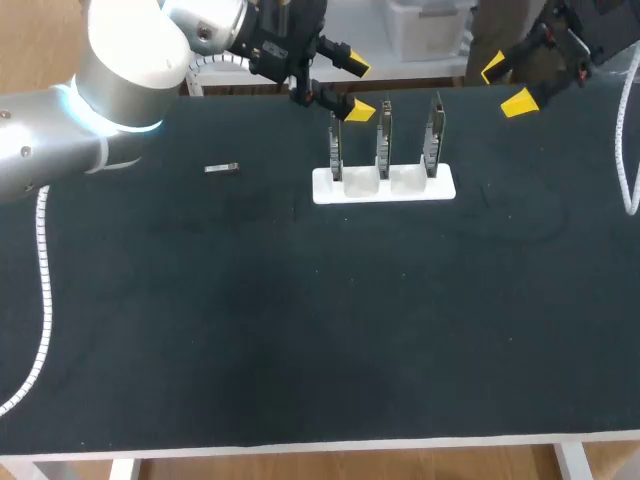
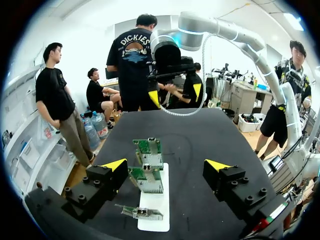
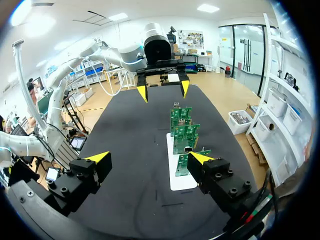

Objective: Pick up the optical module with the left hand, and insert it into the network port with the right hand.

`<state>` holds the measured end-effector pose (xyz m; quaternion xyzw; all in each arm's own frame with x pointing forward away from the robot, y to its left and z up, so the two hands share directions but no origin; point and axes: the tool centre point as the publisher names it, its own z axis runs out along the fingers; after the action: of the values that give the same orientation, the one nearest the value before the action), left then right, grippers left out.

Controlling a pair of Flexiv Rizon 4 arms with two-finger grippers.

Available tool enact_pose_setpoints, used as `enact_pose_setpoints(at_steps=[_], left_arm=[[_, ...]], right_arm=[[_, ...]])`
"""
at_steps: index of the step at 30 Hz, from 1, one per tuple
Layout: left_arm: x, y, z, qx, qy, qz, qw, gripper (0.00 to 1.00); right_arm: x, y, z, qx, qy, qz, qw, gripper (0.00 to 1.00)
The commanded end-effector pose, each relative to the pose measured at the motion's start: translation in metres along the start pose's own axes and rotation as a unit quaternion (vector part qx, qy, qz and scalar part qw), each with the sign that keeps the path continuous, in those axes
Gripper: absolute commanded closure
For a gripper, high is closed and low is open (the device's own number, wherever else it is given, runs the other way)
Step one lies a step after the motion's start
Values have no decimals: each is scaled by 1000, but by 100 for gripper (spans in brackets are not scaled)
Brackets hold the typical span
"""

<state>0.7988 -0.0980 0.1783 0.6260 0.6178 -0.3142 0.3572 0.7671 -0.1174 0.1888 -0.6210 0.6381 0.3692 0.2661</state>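
- So, the optical module (image 1: 221,168) lay flat on the tabletop (image 1: 300,330), well to the left of the white holder (image 1: 384,186), with its long axis running side to side.
- The left claw (image 1: 358,88) hung by the circuit boards (image 1: 383,135), fingers apart and empty. The module sat off to its left.
- The right claw (image 1: 506,85) was spread and empty too, but farther off, so I'd say the left arm was nearer.

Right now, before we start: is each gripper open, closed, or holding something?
Left gripper: open, holding nothing.
Right gripper: open, holding nothing.
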Motion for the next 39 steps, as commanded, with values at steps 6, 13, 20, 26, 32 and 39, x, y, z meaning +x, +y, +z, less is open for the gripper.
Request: enact_pose_setpoints(at_steps=[6,13,20,26,32,39], left_arm=[[-11,5,-39,-10,59,23,998,0],[15,-11,-53,-13,76,-13,997,0],[22,-23,-61,-27,74,-23,997,0],[10,-24,-64,-36,37,14,999,0],[10,-24,-64,-36,37,14,999,0],[10,-24,-64,-36,37,14,999,0]], right_arm=[[0,1,0,1,0,0,1000,0],[0,1,0,1,0,0,1000,0],[0,1,0,1,0,0,1000,0],[0,1,0,1,0,0,1000,0],[0,1,0,1,0,0,1000,0],[0,1,0,1,0,0,1000,0]])
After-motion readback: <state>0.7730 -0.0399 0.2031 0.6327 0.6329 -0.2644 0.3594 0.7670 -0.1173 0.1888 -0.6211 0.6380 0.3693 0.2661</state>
